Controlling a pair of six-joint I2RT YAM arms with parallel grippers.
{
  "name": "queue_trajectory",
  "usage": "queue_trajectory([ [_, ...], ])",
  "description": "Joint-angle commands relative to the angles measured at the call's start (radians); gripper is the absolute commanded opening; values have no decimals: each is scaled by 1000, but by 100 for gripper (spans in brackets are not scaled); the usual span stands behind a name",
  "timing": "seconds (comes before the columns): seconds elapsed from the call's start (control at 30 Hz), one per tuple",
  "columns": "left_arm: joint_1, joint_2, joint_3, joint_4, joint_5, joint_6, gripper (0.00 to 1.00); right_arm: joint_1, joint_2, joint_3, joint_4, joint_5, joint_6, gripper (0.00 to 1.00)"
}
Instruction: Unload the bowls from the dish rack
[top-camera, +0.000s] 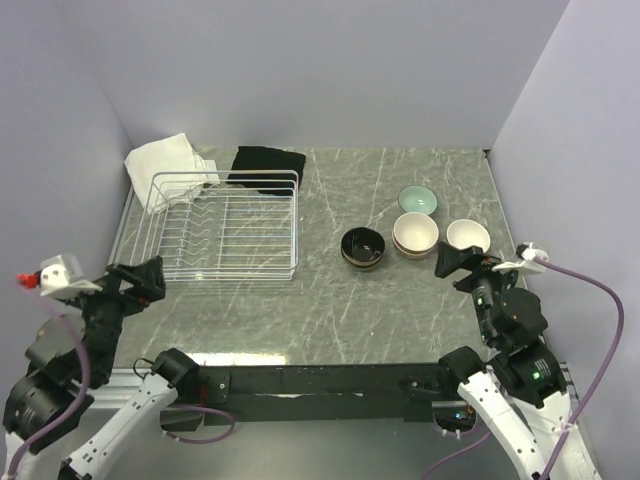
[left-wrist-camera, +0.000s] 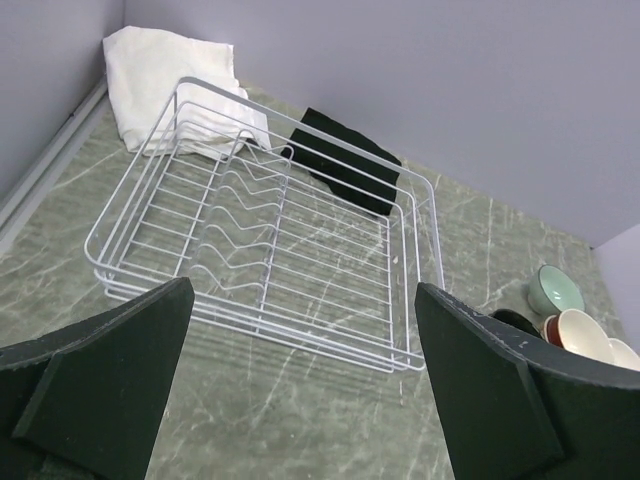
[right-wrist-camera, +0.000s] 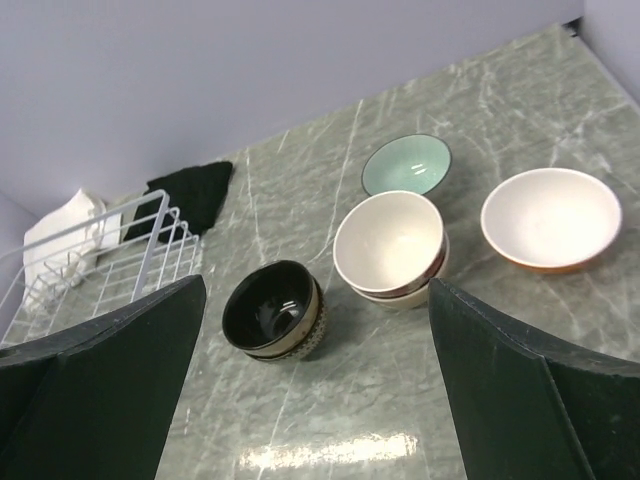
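The white wire dish rack (top-camera: 225, 232) stands at the far left with no bowl in it; it also shows in the left wrist view (left-wrist-camera: 270, 250). The bowls sit on the table to its right: a black-inside bowl (top-camera: 363, 247) nested in a brown one, a cream-inside dark red bowl (top-camera: 415, 233) nested in a beige one, an orange bowl (top-camera: 468, 236) and a pale teal bowl (top-camera: 417, 201). My left gripper (top-camera: 143, 278) is open and empty, near the rack's front left. My right gripper (top-camera: 452, 262) is open and empty, just in front of the orange bowl. In the right wrist view the black-inside bowl (right-wrist-camera: 272, 312) lies ahead, between my fingers.
A white cloth (top-camera: 165, 165) lies behind the rack's far left corner. A black cloth (top-camera: 268, 166) lies behind its far right corner. Purple walls close in the table on the left, back and right.
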Motion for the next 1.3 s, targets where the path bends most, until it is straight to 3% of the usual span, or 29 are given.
queue_trajectory([
  [0.0, 4, -79, 44, -101, 1, -41, 99, 2, -64, 1, -44, 98, 26, 100],
  [0.5, 2, -213, 15, -133, -11, -155, 99, 1, -124, -63, -130, 120, 117, 100],
  [1.27, 2, -239, 25, -171, -68, -205, 99, 2, -155, -62, -155, 174, 126, 100],
])
